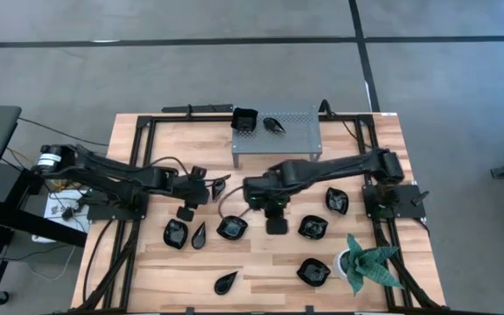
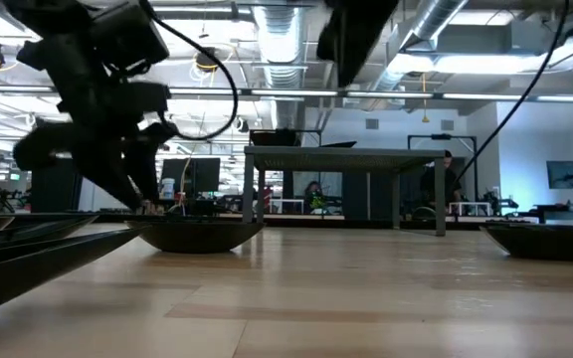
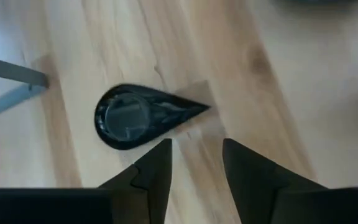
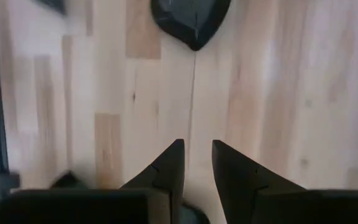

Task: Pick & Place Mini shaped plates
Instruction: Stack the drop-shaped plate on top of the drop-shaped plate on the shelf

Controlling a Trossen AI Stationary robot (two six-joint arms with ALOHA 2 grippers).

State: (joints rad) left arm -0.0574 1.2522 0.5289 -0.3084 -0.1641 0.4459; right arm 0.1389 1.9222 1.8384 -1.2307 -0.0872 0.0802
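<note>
**A:** What step is this? The left gripper [image 3: 194,163] hangs empty, fingers apart, just beside a teardrop plate [image 3: 138,116] lying near the grey shelf [image 1: 297,137].

**B:** Pre-grasp, I'd guess; next it needs to straddle the rim. The right gripper [image 4: 196,163] is also parted and empty.

Left gripper [image 2: 137,184] low over table, plate [image 2: 199,235] beside

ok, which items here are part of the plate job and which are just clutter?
Job: black mini plates on the table, two more on the shelf, teardrop plate by the left gripper, right gripper, grey shelf.
Clutter: plant, cables.
</note>
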